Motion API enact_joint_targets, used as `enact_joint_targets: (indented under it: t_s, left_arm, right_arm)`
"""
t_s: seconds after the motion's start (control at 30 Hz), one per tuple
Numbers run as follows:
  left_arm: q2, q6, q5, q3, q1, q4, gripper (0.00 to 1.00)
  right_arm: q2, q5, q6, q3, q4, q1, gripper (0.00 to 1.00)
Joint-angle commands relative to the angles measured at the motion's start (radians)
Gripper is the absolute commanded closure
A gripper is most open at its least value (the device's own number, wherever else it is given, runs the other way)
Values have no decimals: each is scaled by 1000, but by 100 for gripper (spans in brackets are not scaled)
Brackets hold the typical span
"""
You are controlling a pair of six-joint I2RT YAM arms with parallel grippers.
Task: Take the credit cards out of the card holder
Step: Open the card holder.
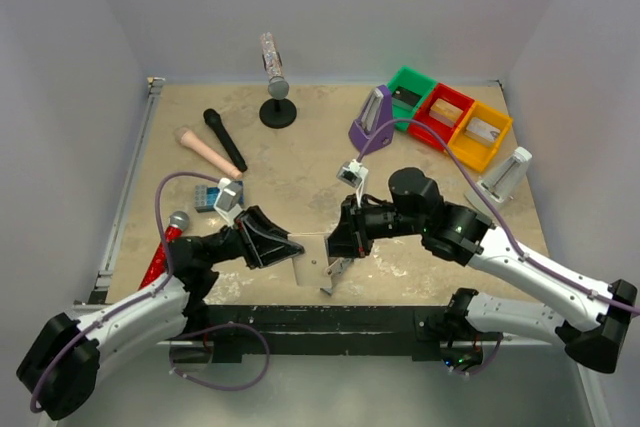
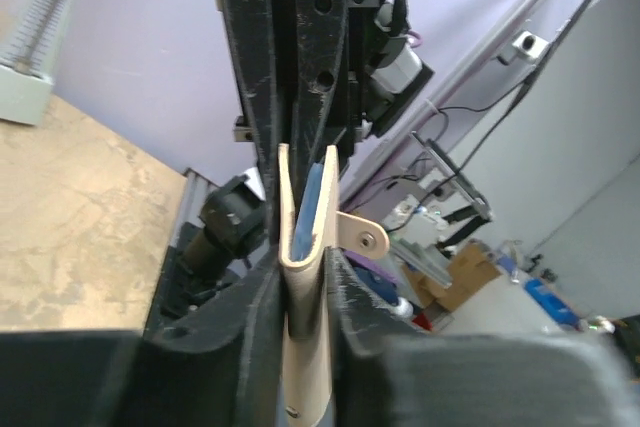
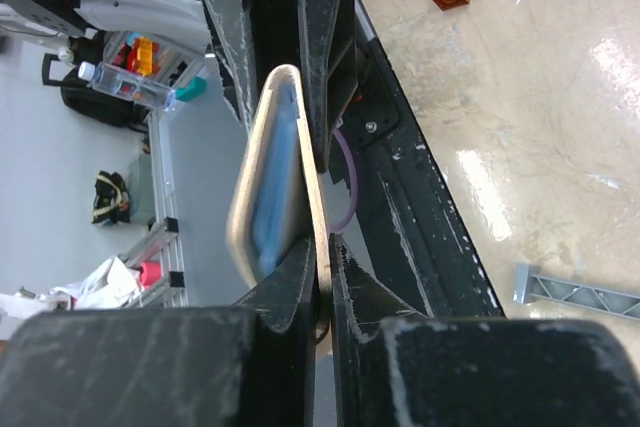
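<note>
the left gripper [image 2: 305,282] is clamped on the card holder [image 2: 306,347], a finger pressed to each tan face of its lower edge; the right gripper [image 3: 322,252] faces it from the holder's opposite end, its jaws pinched together on a single tan leaf; the holder hangs edge-up between the two, clear of the table [image 1: 300,147] near its front edge; its other leaf bows away from the pinched one, showing pale blue lining in the gap; whether cards sit in the pockets cannot be told; a small tan tab with a snap sticks out from the holder's side; a narrow grey metal bar [image 1: 335,275] lies just below the holder; a blue toy brick [image 1: 205,197] sits well to the holder's left and farther back.
</note>
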Motion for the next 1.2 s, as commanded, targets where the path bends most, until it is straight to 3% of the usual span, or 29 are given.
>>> enact_joint_targets:
  t_s: [0.0, 0.1, 0.2, 0.6, 0.97, 1.17]
  left_arm:
    - [-131, 140, -91, 67, 5, -210, 64]
    - [-234, 242, -171, 118, 5, -541, 45]
    - [-294, 273, -228, 146, 5, -714, 0]
    - [-205, 169, -156, 11, -24, -363, 0]
    - [-199, 209, -225, 10, -73, -415, 0]
    - [-144, 256, -235, 64, -106, -495, 10]
  right_arm:
    - [-24, -10, -17, 50, -29, 1, 97]
    - [-33, 28, -26, 62, -73, 1, 100]
    - [-30, 75, -28, 80, -119, 1, 100]
    - [26, 241, 44, 149, -230, 1, 100]
    - [73, 352, 60, 180, -314, 1, 100]
    - [89, 335, 60, 191, -304, 1, 100]
